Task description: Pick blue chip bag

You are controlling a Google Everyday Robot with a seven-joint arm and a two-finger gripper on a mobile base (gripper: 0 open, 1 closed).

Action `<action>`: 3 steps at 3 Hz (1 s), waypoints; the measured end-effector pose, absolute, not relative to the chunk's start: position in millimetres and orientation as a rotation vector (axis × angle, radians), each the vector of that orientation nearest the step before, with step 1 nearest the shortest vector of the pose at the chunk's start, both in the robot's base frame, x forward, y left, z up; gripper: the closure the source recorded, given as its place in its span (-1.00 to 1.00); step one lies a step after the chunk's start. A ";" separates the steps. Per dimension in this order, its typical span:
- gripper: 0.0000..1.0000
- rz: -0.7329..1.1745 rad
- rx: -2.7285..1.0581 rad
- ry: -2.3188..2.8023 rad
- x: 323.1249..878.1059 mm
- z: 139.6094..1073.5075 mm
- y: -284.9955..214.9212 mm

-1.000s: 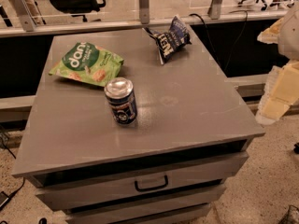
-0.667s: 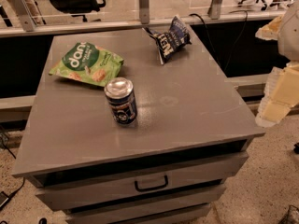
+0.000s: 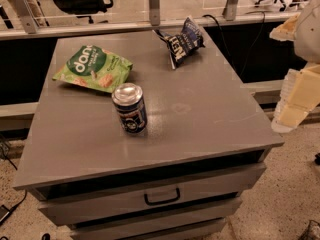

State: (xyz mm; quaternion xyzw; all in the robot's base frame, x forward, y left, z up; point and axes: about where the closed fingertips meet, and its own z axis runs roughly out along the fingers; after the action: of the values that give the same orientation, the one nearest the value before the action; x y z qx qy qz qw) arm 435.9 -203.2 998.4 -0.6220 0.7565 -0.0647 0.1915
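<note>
The blue chip bag (image 3: pixel 183 43) is a small, wrinkled navy foil bag with white lettering. It lies at the far edge of the grey cabinet top (image 3: pixel 200 114), right of centre. My gripper (image 3: pixel 296 100) shows as cream-coloured parts at the right edge of the camera view. It hangs beside the cabinet's right side, off the top, well away from the bag and nearer to me than it. It holds nothing that I can see.
A larger light-green snack bag (image 3: pixel 93 68) lies at the far left of the top. A blue drink can (image 3: pixel 130 108) stands upright near the middle-left. A railing and glass run behind the cabinet, with office chairs beyond. Drawers face front.
</note>
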 end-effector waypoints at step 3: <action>-1.00 -0.135 -1.785 2.011 605.2 966.9 -168.8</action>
State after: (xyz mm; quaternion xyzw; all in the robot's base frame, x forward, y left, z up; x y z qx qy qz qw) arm 605.2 -168.8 966.9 -0.6463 0.7282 -0.0487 0.2226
